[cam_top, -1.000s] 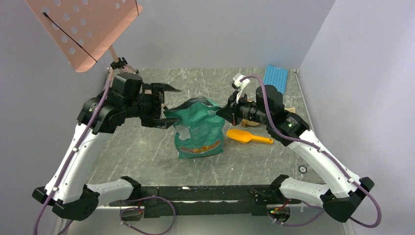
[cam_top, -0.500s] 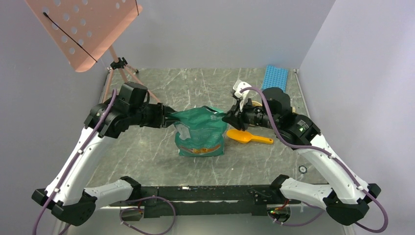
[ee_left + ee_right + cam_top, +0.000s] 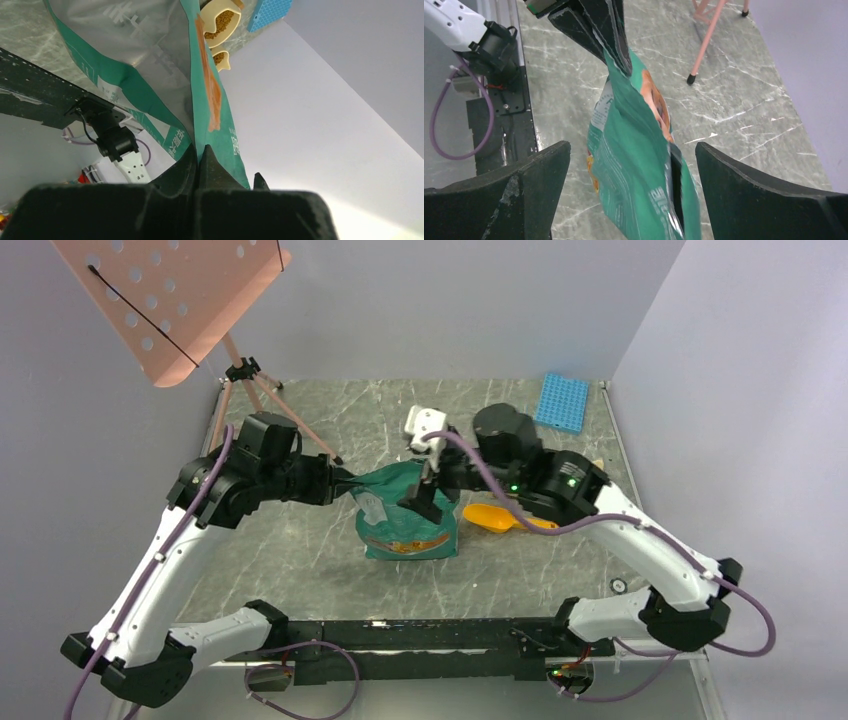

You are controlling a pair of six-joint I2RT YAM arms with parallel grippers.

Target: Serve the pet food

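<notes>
**A:** Jaw status?
**B:** Left gripper (image 3: 199, 156) is pinched flat on the top edge of the bag (image 3: 639, 150), which still stands on the table (image 3: 300, 550). Right gripper (image 3: 631, 147) is spread wide around the bag's far side and grips nothing.
**A:** Where's the pet food (image 3: 218, 21)?
**B:** Some sits in a cream bowl (image 3: 216, 44) beyond the bag. The rest is presumably in the bag, can't see inside.
**A:** Handling?
**B:** Loose, light and rolly, so you can't pinch it. Move it by container. The bag film looks soft and slick, so take the top seam opposite the left pinch. Or take the orange scoop (image 3: 500, 518) by its handle.
</notes>
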